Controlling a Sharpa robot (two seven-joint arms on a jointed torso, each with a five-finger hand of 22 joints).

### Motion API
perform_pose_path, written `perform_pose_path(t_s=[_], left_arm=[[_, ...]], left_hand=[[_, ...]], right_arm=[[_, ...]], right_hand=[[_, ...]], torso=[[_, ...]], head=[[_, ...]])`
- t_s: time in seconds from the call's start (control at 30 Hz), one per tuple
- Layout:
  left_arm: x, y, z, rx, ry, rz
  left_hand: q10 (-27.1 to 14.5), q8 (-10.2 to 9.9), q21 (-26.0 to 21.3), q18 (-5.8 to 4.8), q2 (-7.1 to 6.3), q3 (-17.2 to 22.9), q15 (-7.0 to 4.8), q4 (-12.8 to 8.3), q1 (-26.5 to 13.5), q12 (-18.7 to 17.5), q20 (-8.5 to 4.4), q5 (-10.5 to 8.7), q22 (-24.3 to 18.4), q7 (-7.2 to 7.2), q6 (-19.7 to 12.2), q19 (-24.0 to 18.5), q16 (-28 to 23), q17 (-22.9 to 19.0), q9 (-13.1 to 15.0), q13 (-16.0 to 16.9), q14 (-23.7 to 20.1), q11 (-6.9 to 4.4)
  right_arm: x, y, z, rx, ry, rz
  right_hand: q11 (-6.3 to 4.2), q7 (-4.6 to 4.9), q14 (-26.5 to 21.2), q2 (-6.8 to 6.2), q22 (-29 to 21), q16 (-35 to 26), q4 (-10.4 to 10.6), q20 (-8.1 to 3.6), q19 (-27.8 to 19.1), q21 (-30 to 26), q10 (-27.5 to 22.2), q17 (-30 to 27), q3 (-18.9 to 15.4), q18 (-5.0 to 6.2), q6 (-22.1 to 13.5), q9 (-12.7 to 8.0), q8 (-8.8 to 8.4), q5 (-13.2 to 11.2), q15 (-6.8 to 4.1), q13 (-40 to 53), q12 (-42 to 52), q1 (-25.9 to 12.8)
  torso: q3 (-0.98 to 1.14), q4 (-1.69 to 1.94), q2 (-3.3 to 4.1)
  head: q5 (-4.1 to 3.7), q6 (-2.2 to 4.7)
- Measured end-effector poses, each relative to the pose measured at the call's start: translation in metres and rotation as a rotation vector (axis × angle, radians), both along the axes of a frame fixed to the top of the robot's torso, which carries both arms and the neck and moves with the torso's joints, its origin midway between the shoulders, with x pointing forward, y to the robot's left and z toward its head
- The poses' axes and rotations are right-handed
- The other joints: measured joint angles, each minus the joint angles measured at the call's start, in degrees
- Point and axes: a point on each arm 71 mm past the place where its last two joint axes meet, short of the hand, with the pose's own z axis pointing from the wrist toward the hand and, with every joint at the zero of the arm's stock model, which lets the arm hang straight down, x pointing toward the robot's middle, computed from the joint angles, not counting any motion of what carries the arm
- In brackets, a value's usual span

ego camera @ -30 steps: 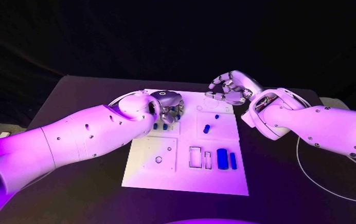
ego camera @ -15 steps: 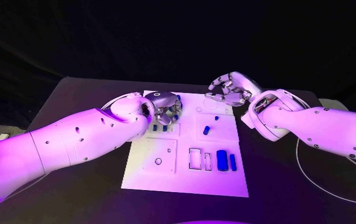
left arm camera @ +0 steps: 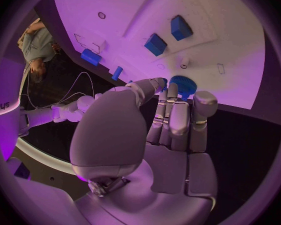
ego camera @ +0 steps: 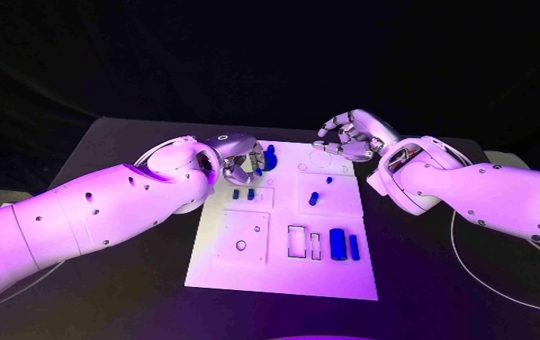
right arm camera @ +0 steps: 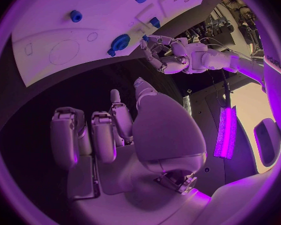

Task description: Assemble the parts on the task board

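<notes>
The white task board (ego camera: 282, 274) lies in the middle of the black table. My left hand (ego camera: 239, 161) hovers over its back left corner and pinches a small blue part between thumb and fingertips; a blue gear (left arm camera: 183, 85) lies on the board right by my fingertips (left arm camera: 172, 91). The right wrist view shows the same gear (right arm camera: 120, 42) beside my left hand (right arm camera: 162, 52). Two small blue parts (ego camera: 242, 195) stand in a pocket below that hand. My right hand (ego camera: 346, 137) hangs over the back right corner, fingers curled in and holding nothing.
A blue peg (ego camera: 313, 197) and a smaller one (ego camera: 328, 178) stand mid-board. Two blue cylinders (ego camera: 343, 242) lie at the front right beside empty slots (ego camera: 302, 240). A thin cable (ego camera: 453, 235) loops on the table to the right.
My left hand has lifted off the pocket with the two small parts and drawn back to the left, leaving the blue gear on the board. The right hand has stayed put.
</notes>
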Motion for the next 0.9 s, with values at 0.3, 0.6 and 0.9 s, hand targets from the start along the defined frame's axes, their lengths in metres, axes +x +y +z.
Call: perform_pose_path(t_s=[0.3, 0.6, 0.9], left_arm=[[0.004, 0.018, -0.002, 0.007, 0.027, 0.042], [0.007, 0.024, -0.005, 0.017, 0.050, 0.063], [0.008, 0.025, -0.007, 0.029, 0.069, 0.074]], left_hand=[[0.0, -0.2, 0.0, 0.00, 0.00, -0.2, 0.00, 0.2, 0.0, -0.3, 0.00, 0.00, -0.1, -0.21, 0.2, 0.0, 0.0, -0.1, 0.0, 0.0, 0.0, 0.00], [0.2, -0.2, 0.0, 0.00, -0.09, -0.2, 0.00, 0.2, -0.4, -0.3, 0.00, 0.00, -0.2, -0.21, 0.2, 0.0, 0.0, -0.1, 0.1, -0.1, 0.0, -0.21], [0.4, -0.5, 0.0, 0.00, -0.37, -0.8, 0.22, 0.5, -0.8, -0.7, 0.15, 0.00, -0.5, -0.20, 0.2, -0.2, 0.0, -0.5, 0.1, -0.2, -0.2, 0.00]], right_arm=[[0.000, -0.001, 0.000, 0.000, -0.001, -0.002], [0.000, -0.001, 0.000, 0.000, 0.000, -0.003], [0.000, -0.001, -0.001, 0.000, 0.001, -0.002]], right_hand=[[0.00, 0.00, 0.0, 0.00, 0.0, 0.0, 0.0, 0.00, 0.0, 0.0, 0.0, 0.0, 0.0, -0.01, 0.0, 0.0, 0.00, 0.0, 0.00, 0.0, 0.0, 0.0], [0.00, 0.00, 0.0, 0.00, 0.0, 0.0, 0.0, 0.00, 0.0, 0.0, 0.0, 0.0, 0.0, 0.00, 0.0, 0.0, 0.00, 0.0, 0.00, 0.0, 0.0, 0.0], [0.00, 0.00, 0.0, 0.00, 0.0, 0.0, 0.0, 0.00, 0.0, 0.0, 0.0, 0.0, 0.0, 0.00, 0.0, 0.0, 0.00, 0.0, 0.00, 0.0, 0.0, 0.0]], torso=[[-0.01, -0.06, 0.07], [-0.03, -0.15, 0.16], [0.04, -0.18, 0.17]], head=[[0.22, -0.05], [0.34, -0.09], [0.66, -0.29]])
